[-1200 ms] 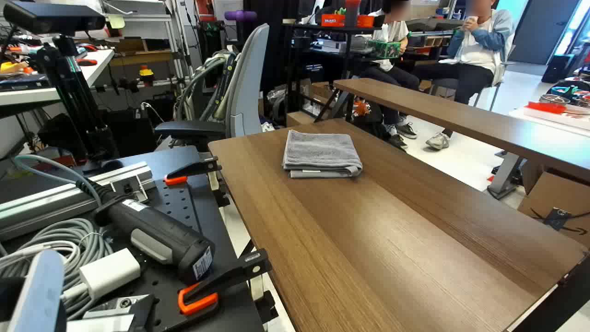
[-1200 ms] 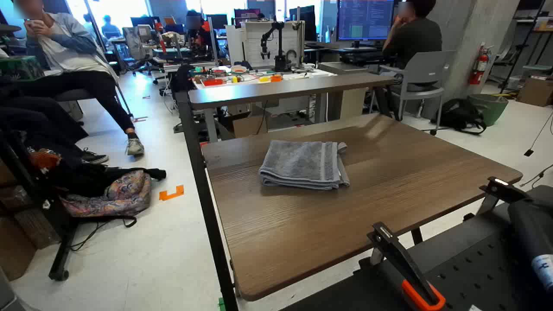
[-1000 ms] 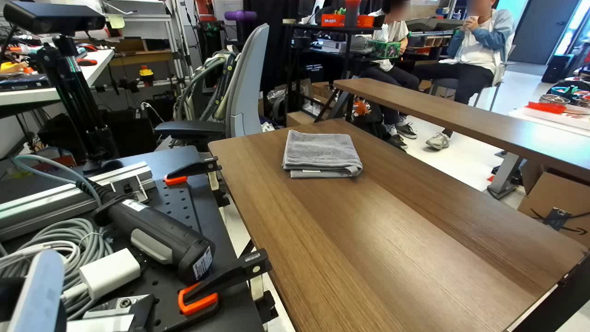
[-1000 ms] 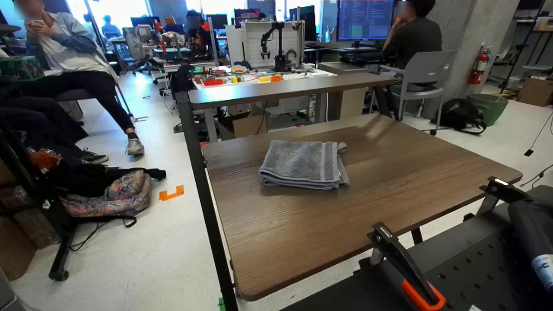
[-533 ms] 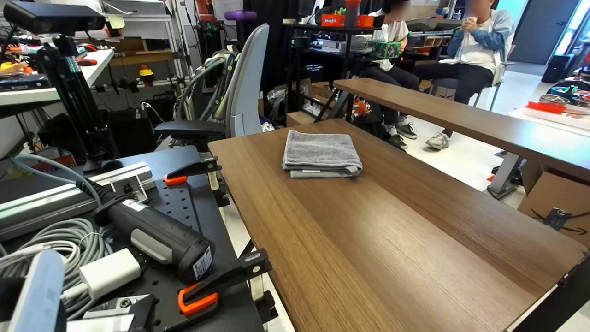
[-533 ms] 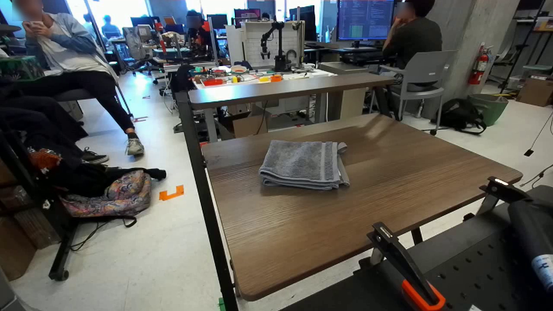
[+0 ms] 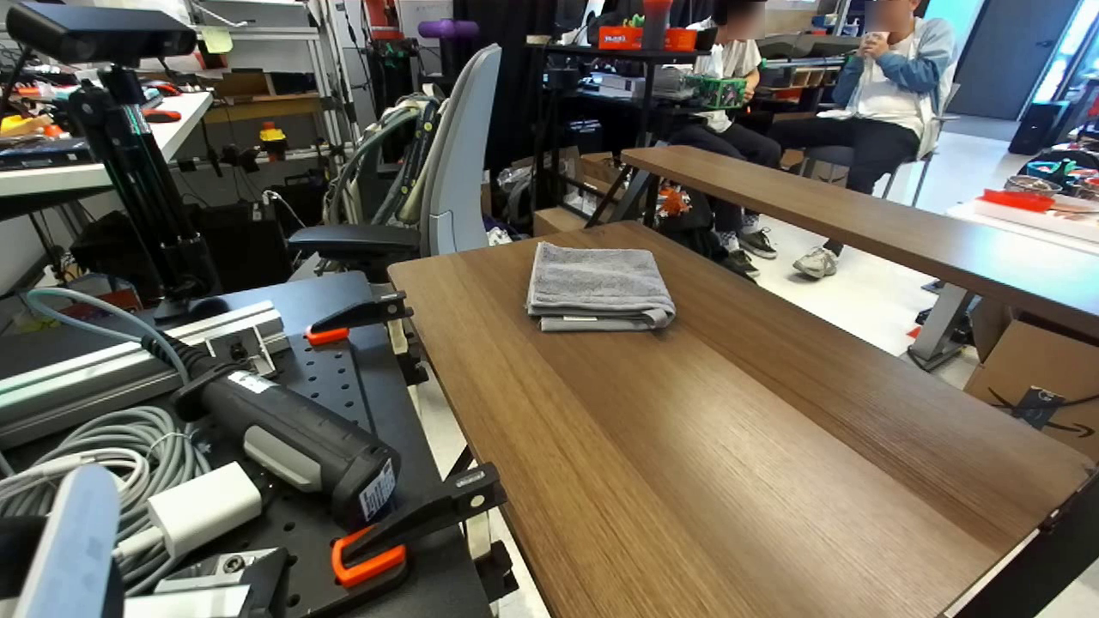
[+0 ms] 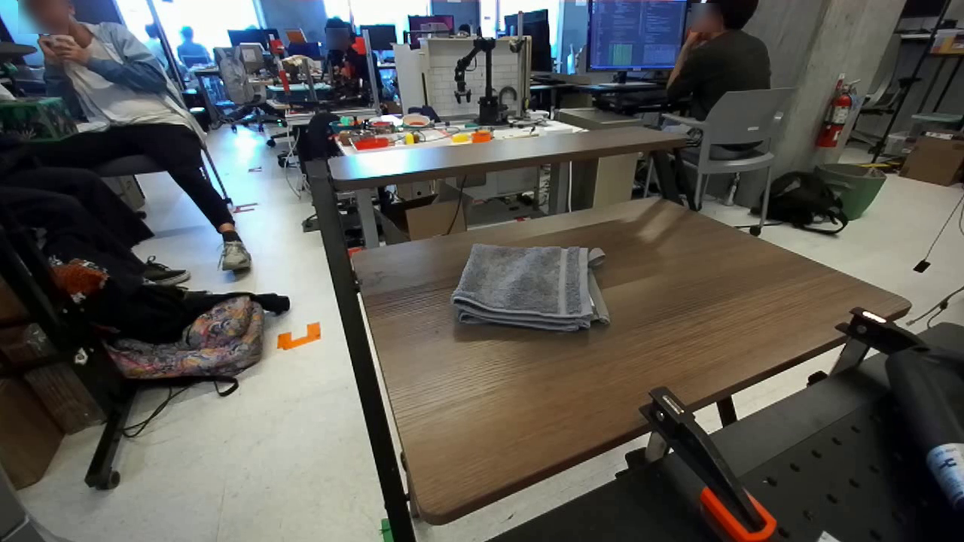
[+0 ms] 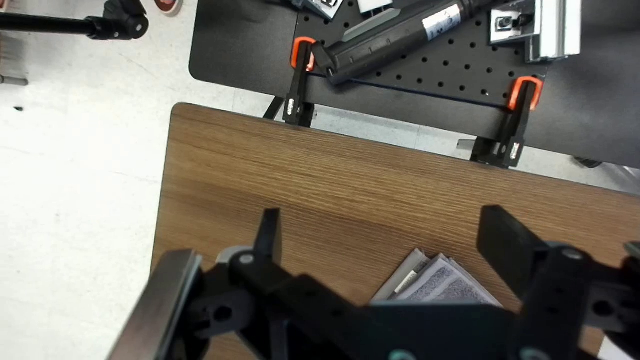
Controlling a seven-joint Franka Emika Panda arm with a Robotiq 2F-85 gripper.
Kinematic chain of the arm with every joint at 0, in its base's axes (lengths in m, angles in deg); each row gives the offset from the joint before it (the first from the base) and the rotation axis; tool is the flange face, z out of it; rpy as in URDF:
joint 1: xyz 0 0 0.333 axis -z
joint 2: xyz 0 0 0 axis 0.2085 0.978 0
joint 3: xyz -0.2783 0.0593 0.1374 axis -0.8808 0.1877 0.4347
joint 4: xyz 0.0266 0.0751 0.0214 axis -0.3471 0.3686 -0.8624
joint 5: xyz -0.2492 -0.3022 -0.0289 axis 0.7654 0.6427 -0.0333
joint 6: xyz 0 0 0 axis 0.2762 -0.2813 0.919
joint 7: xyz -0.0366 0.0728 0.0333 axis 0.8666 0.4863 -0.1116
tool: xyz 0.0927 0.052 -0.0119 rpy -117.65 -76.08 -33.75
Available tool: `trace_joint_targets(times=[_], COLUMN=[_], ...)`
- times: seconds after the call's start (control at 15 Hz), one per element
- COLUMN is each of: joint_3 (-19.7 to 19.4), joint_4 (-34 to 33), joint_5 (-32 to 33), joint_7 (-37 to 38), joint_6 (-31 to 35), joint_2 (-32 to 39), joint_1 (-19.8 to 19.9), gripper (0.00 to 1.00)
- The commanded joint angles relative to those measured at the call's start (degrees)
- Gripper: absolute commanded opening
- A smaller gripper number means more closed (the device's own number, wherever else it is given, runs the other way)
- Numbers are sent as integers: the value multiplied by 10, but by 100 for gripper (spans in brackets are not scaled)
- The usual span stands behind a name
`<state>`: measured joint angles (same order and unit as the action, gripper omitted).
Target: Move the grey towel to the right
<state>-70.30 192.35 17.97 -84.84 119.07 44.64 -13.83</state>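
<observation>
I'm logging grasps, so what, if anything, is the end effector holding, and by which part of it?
Nothing: the end effector is open, and the grey towel lies folded on the table.

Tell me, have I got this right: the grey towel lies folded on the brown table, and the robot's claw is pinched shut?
Not quite: the gripper isn't shut. The wrist view shows it wide open. The grey towel does lie folded on the brown table.

Worktop (image 7: 747,481) carries 1 grey towel (image 7: 598,283), has 1 end effector (image 9: 381,227) (2 fingers (image 9: 269,237)) over it in wrist view, 2 orange-and-black clamps (image 7: 442,508) and 1 black corded tool (image 7: 292,436) beside it, and 1 green bin (image 8: 858,194) well apart.
</observation>
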Motion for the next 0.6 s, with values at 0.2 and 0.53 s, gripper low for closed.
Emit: trace_joint_targets(times=[0.2, 0.53], joint_3=[30, 47], joint_4=[27, 24], joint_5=[-2, -20], joint_7=[98, 159], joint_6=[150, 310], joint_2=[66, 175], joint_1=[-16, -31], gripper=[100, 100])
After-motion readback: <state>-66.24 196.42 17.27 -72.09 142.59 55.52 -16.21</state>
